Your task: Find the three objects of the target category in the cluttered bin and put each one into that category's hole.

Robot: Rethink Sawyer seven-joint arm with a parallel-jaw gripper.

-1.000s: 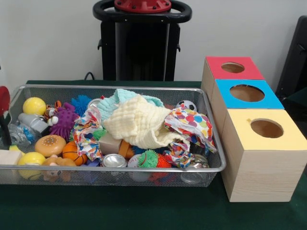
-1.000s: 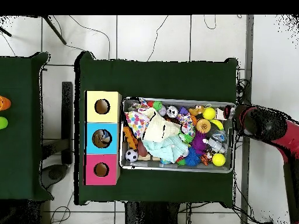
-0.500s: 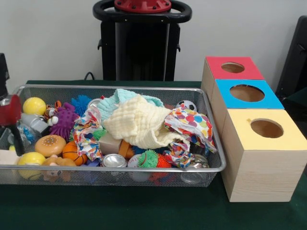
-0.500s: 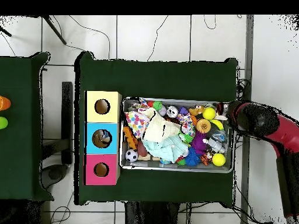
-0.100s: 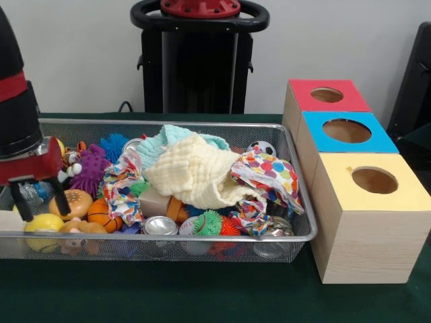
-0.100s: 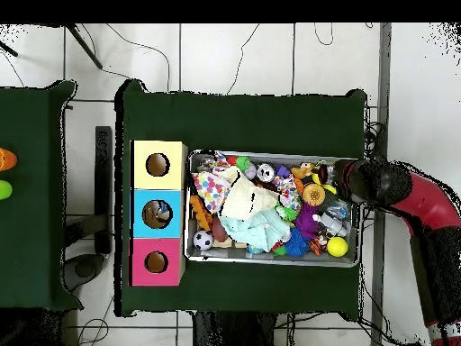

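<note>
over bin's left end [image 5: 168,237] | gripper [image 5: 40,200] fingers spread, empty | above yellow ball [image 5: 44,223]

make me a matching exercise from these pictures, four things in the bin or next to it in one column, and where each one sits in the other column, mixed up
Places are as the front view shows them.

Things
1. end effector
2. soccer ball
3. cream cloth
4. yellow-topped box

Places
A. nearest the camera in the row of boxes beside the bin
B. heaped in the middle of the bin
C. over the bin's left end
D. far right corner of the bin

Pairs: 1-C, 2-D, 3-B, 4-A
</note>
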